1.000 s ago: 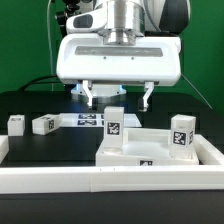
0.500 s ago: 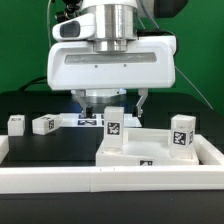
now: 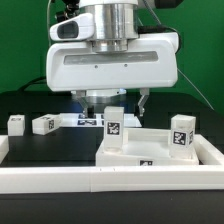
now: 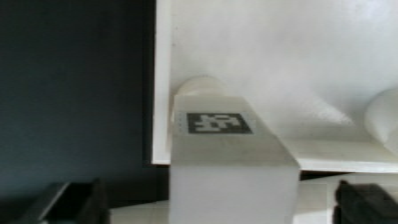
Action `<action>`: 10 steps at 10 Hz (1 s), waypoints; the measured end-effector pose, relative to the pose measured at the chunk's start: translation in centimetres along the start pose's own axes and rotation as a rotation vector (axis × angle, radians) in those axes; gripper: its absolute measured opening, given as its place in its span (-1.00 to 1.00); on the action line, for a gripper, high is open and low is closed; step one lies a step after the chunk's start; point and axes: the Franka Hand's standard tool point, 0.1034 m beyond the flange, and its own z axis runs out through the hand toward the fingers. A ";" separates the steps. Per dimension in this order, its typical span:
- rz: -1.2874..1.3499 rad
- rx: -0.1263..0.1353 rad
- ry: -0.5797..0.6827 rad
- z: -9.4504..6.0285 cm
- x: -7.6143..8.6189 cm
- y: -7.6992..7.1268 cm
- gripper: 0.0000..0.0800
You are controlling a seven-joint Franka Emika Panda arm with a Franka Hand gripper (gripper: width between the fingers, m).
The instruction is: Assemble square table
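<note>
The square table's white slab [image 3: 135,150] lies at the front, toward the exterior view's right, against the rail. Two white tagged legs stand upright on it: one [image 3: 115,125] at its left corner, one [image 3: 182,133] at its right. My gripper [image 3: 113,103] hangs low right over the left leg, open. In the wrist view this leg [image 4: 226,150] rises between my two dark fingertips [image 4: 71,200], with a gap on each side. The slab [image 4: 267,50] fills the view behind it. Two more legs [image 3: 16,123] [image 3: 45,124] lie loose at the exterior view's left.
The marker board [image 3: 90,121] lies flat behind the left leg, under my hand. A long white rail [image 3: 60,180] edges the front and the exterior view's right side of the black work surface.
My hand has turned above the left standing leg over the last second, and its fingers now straddle the leg's top. Since half a second ago it has hardly moved.
</note>
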 end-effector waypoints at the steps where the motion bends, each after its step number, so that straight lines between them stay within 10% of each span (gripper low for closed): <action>1: 0.000 0.000 0.000 0.0 0.0 0.0 0.36; 3: 0.001 0.000 0.000 0.0 0.0 0.0 -0.28; 10: 0.403 0.014 -0.004 0.1 -0.1 -0.1 -0.27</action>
